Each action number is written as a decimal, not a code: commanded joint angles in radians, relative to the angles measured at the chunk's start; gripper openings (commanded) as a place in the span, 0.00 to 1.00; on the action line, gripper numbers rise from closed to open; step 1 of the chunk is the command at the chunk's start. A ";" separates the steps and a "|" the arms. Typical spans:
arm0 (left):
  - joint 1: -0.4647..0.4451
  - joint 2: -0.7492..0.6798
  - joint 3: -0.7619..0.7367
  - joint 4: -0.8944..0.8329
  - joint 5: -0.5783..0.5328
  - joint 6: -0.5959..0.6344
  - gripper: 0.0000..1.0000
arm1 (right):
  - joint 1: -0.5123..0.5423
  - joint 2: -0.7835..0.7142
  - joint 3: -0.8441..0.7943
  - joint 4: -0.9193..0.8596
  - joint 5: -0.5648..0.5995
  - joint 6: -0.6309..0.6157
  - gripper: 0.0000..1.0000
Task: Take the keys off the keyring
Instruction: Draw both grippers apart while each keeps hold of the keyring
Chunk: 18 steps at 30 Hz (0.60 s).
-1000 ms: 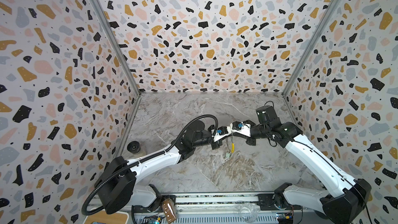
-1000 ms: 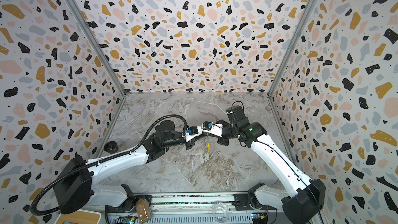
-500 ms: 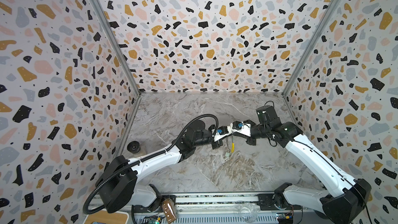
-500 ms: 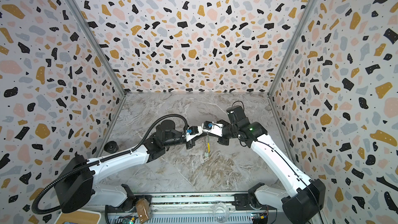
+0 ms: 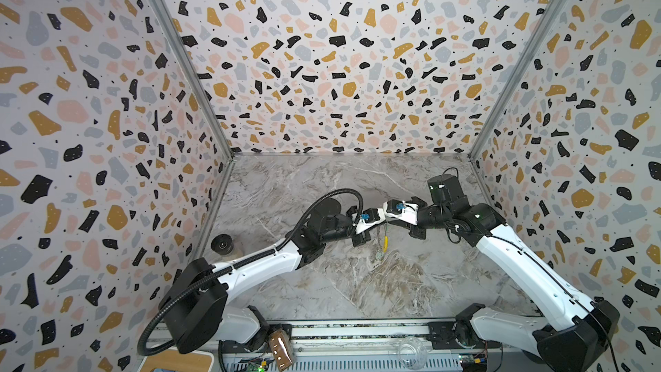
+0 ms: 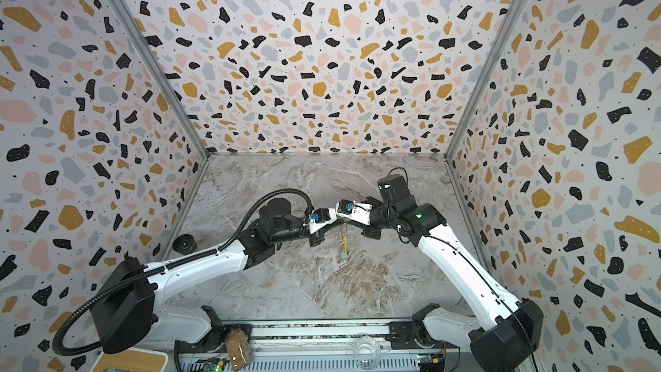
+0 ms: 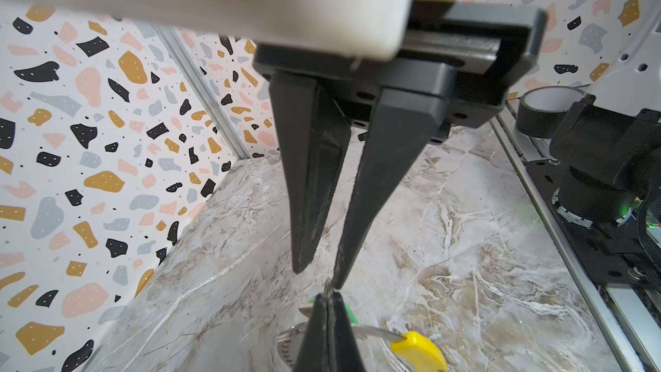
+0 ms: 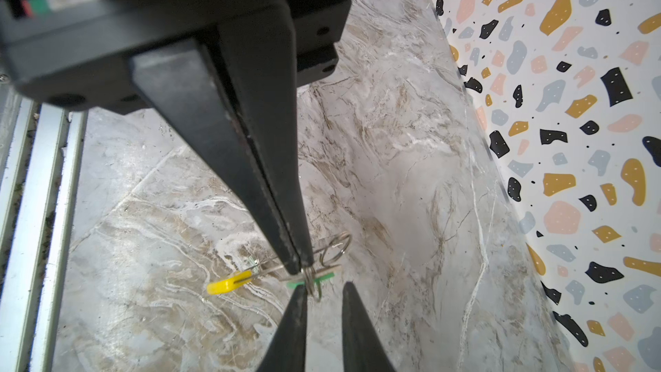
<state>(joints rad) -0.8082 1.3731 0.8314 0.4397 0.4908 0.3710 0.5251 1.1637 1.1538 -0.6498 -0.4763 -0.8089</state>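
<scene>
1. The left claw (image 8: pixel 299 268) is pinched tight on the thin wire of the keyring (image 7: pixel 375 333), holding the hoop above the marble worktop (image 5: pixel 322 280).
2. The right claw (image 8: pixel 323 289) stands narrowly parted, tip to tip with the left claw. The green-tagged key (image 8: pixel 327 276) and its small split ring (image 8: pixel 313 282) hang just beyond the tips of the right claw's fingers.
3. The hoop's yellow sleeve (image 8: pixel 229 285) hangs below the spot where the two claws' tips meet.
4. In both top views the pale-tagged key (image 5: pixel 378 255) hangs below the sleeve, under the meeting claws.
</scene>
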 commanded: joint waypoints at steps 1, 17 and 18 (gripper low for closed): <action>0.009 -0.016 0.019 0.063 0.016 -0.031 0.00 | 0.006 -0.040 0.011 0.010 0.025 -0.007 0.23; 0.026 -0.039 -0.015 0.215 0.009 -0.167 0.00 | -0.005 -0.228 -0.277 0.349 0.082 0.237 0.37; 0.027 -0.039 -0.018 0.225 0.008 -0.174 0.00 | -0.004 -0.234 -0.298 0.378 0.075 0.258 0.38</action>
<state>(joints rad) -0.7864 1.3579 0.8253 0.5537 0.4919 0.2394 0.5236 0.9520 0.8890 -0.3653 -0.3779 -0.6384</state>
